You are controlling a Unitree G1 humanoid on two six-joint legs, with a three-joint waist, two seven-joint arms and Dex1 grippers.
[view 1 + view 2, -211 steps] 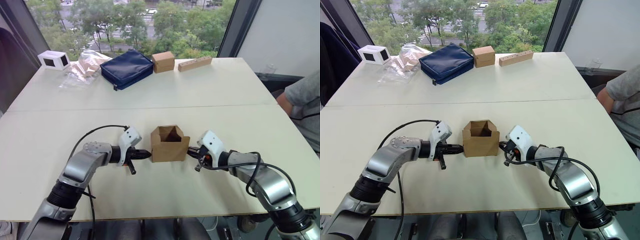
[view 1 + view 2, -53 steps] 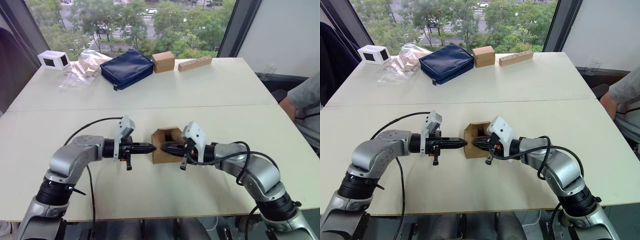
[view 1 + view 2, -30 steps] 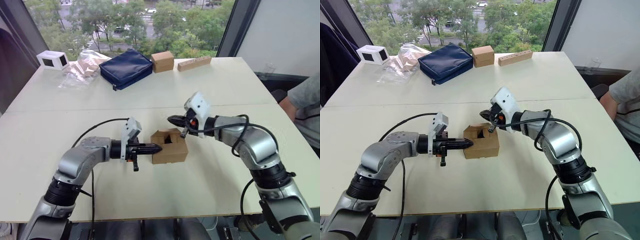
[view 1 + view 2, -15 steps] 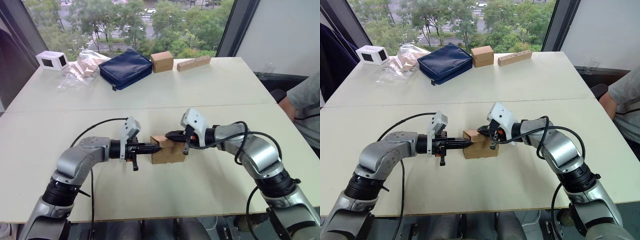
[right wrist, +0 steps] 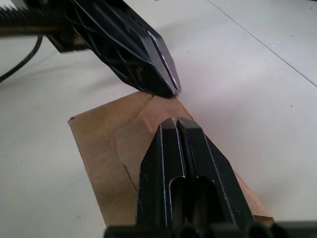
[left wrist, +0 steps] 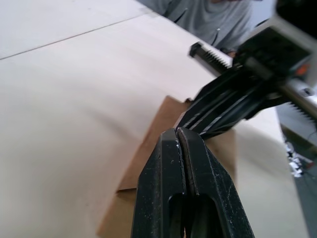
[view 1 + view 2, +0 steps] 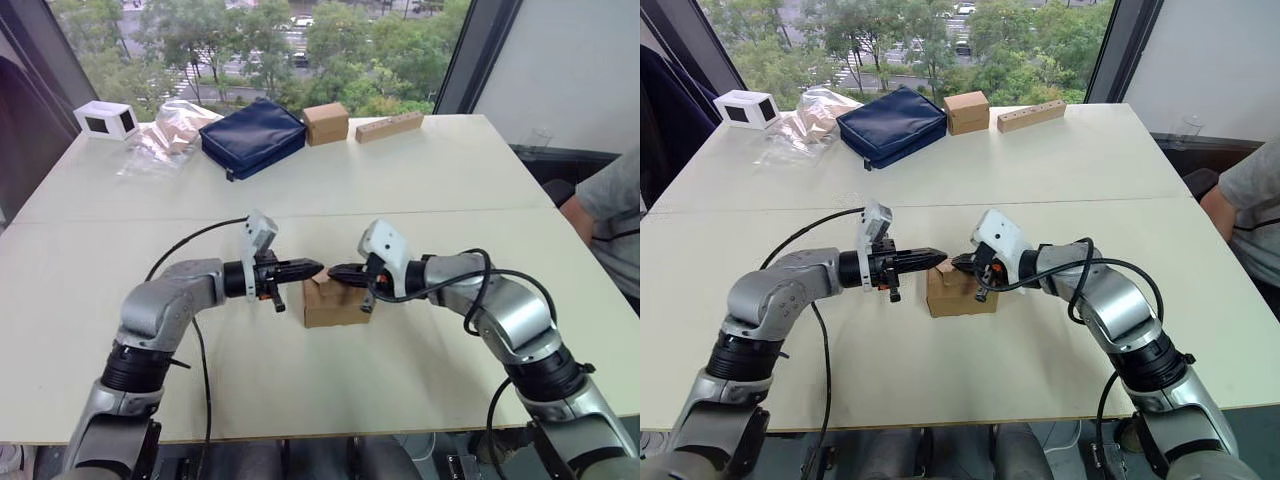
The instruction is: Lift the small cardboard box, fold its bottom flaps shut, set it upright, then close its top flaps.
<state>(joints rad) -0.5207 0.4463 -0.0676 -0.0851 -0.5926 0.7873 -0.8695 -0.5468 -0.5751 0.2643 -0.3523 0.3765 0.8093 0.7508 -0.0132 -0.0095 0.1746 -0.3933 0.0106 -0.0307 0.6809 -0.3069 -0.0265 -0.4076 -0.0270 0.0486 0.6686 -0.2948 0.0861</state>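
Small cardboard box [image 7: 336, 303] sits upright mid-table [image 7: 420, 180] with its top flaps [image 5: 130, 130] folded flat, left gripper [image 7: 313, 267] at 9 o'clock and right gripper [image 7: 336, 270] at 3 o'clock, both pinched closed and empty above it, so unpressed flaps could spring open.

small cardboard box [image 7: 337, 302] upright (top flaps [image 5: 129, 144] folded flat)
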